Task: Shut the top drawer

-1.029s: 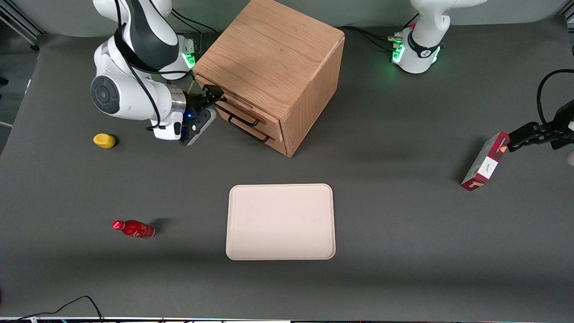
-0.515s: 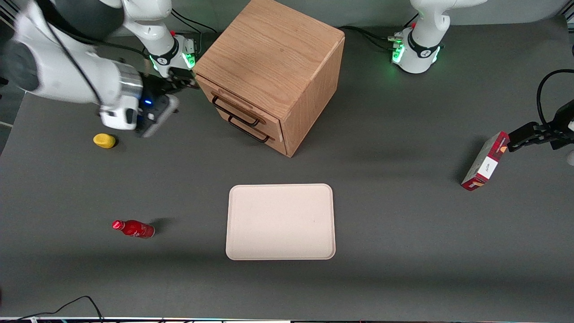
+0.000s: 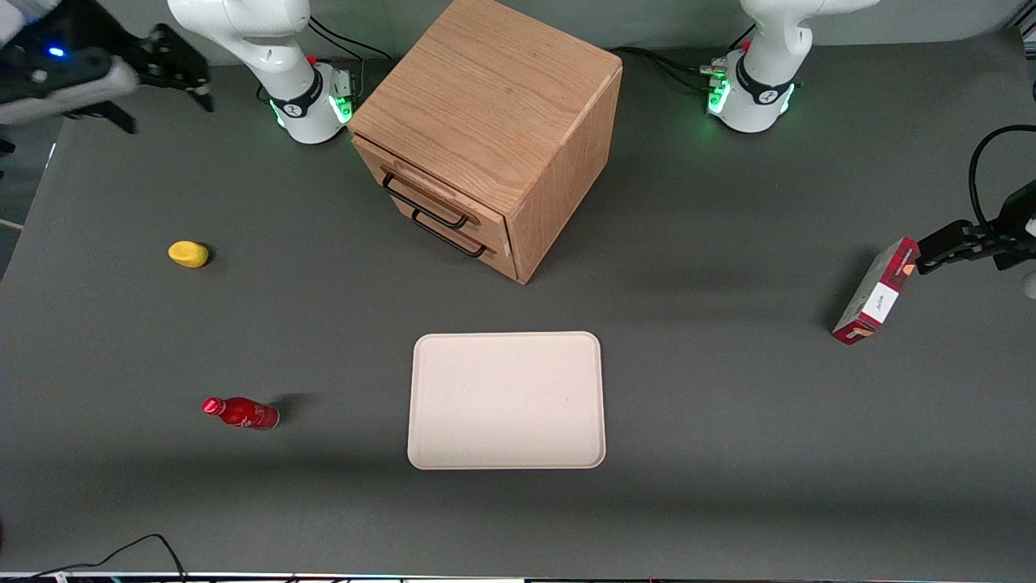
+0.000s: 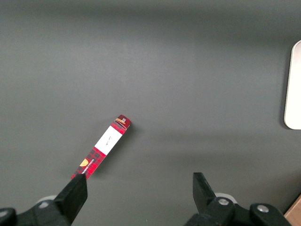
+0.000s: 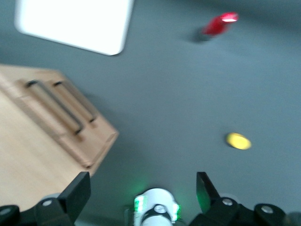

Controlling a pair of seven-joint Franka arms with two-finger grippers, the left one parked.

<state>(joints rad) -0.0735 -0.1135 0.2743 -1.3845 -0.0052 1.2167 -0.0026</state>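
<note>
The oak cabinet (image 3: 494,97) stands at the back middle of the table. Its top drawer (image 3: 374,162), with a thin black bar handle (image 3: 425,204), sits flush with the cabinet front, above the matching lower drawer (image 3: 453,235). My right gripper (image 3: 168,115) is open and empty. It hangs high above the table edge toward the working arm's end, well clear of the cabinet. In the right wrist view the gripper (image 5: 142,188) is open over the arm's base, and the top drawer's handle (image 5: 51,107) shows beside the lower one.
A beige tray (image 3: 506,401) lies nearer the front camera than the cabinet. A yellow object (image 3: 188,253) and a red bottle (image 3: 241,413) lie toward the working arm's end. A red box (image 3: 876,291) stands toward the parked arm's end and shows in the left wrist view (image 4: 101,148).
My gripper has left the top drawer's handle end and swung up and away toward the working arm's end of the table. The drawers have not visibly moved.
</note>
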